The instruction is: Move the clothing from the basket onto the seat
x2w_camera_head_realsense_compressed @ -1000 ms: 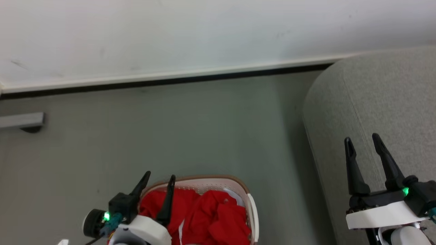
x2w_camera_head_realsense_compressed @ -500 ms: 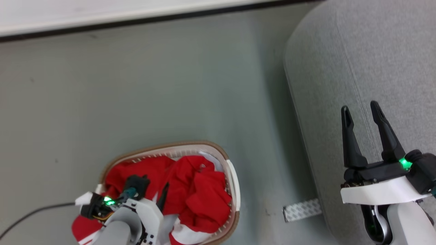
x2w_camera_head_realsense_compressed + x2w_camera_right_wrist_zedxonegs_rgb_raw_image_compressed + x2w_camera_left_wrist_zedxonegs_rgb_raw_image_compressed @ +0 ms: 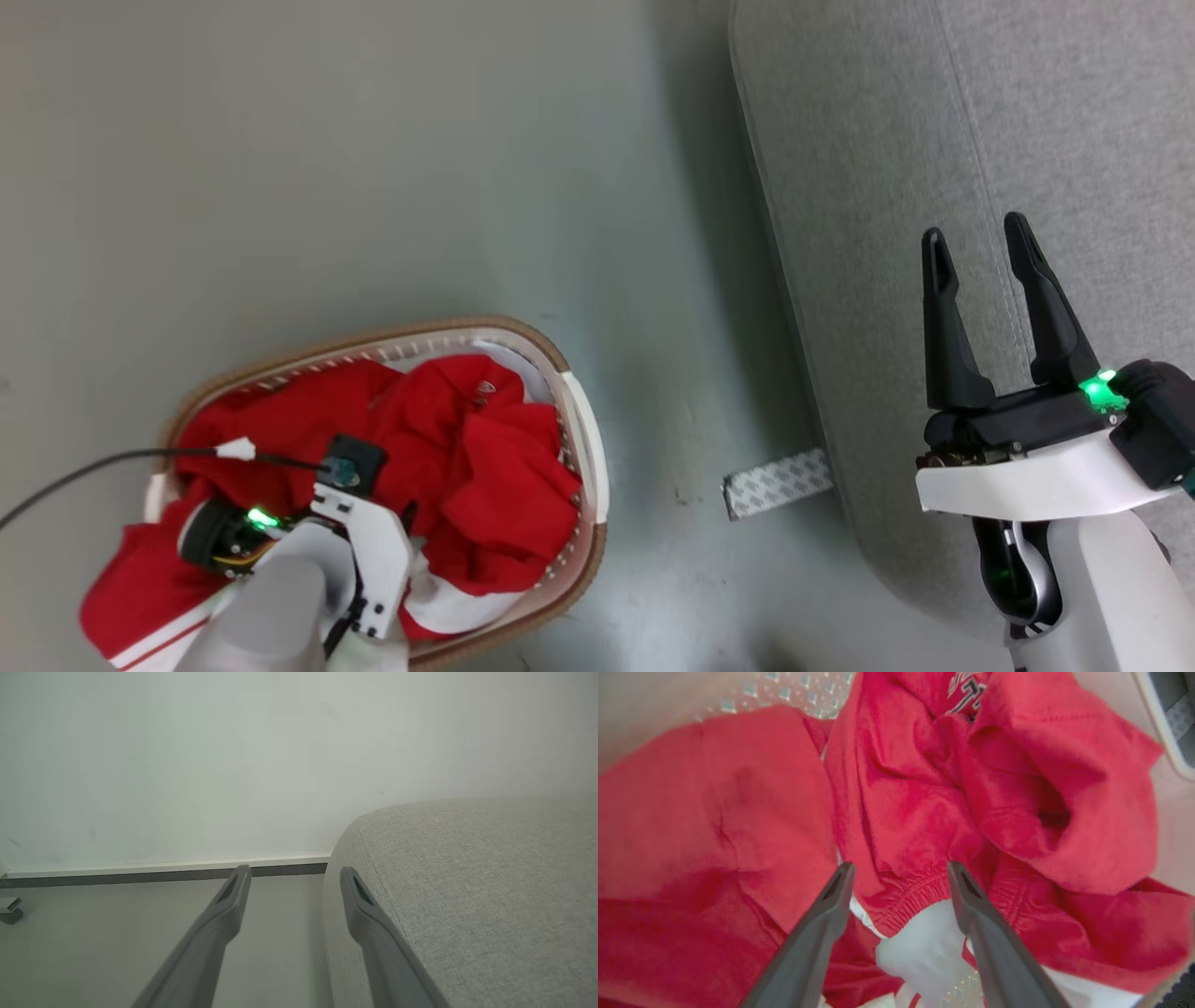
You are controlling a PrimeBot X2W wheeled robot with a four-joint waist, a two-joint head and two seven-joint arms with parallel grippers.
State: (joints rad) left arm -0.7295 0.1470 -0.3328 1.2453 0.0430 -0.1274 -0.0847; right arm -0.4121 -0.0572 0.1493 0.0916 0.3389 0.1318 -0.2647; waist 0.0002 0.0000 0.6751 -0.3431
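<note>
The oval white basket with a brown rim stands on the floor at the lower left of the head view. It holds the crumpled red clothing, and one piece with white stripes hangs over the near rim. My left gripper is down inside the basket, open, with a red elastic hem between its fingertips. An emblem shows on the fabric beyond. My right gripper is open and holds nothing above the light grey seat, near the seat's rounded edge.
A patterned strip lies on the grey floor between the basket and the seat. A black cable runs off to the left from my left wrist. In the right wrist view a white wall with a dark baseboard stands beyond the floor.
The head camera has tilted down, so the wall has left the picture. My left gripper has dropped from the basket's far rim into the clothing. The right gripper stays open over the seat.
</note>
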